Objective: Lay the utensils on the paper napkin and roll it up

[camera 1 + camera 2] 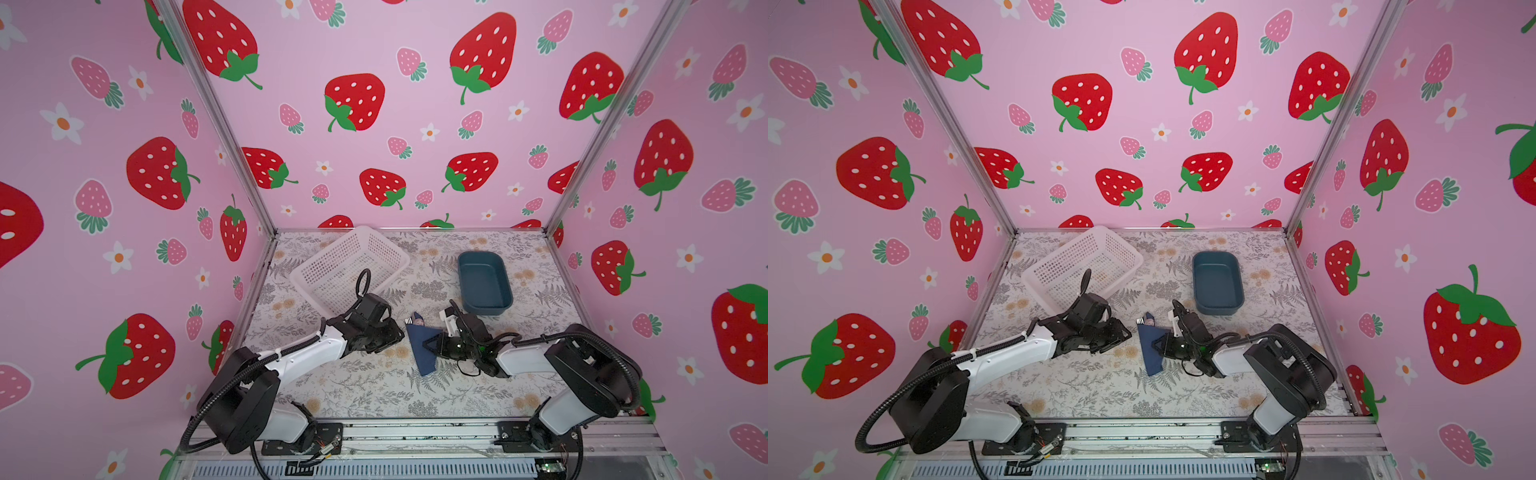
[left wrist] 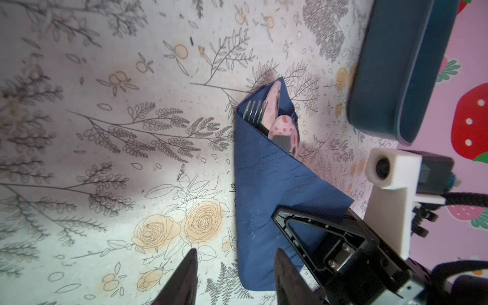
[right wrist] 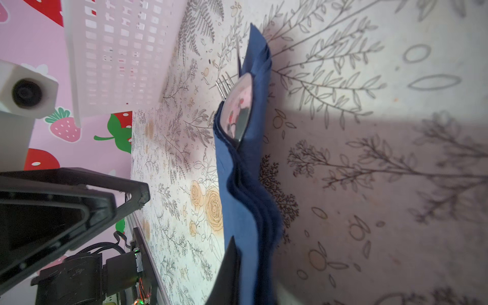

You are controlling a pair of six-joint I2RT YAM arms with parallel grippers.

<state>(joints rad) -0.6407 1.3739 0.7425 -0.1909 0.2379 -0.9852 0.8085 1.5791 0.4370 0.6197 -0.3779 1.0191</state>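
Observation:
The dark blue paper napkin (image 1: 419, 351) (image 1: 1151, 351) lies folded into a long bundle in the middle of the table. The utensils (image 1: 414, 321) (image 1: 1145, 321) stick out of its far end. In the left wrist view the fork tines (image 2: 254, 111) and the spoon bowl (image 2: 284, 132) show inside the napkin (image 2: 264, 190). My right gripper (image 1: 426, 345) (image 3: 252, 272) is shut on the napkin's (image 3: 243, 184) right flap near the front end. My left gripper (image 1: 400, 333) (image 2: 236, 253) stands open just left of the bundle, holding nothing, one fingertip (image 2: 280, 254) over the napkin's edge.
A white lattice basket (image 1: 345, 266) sits at the back left, close behind my left arm. A teal tray (image 1: 484, 282) stands at the back right, just behind my right wrist. Pink strawberry walls close in three sides.

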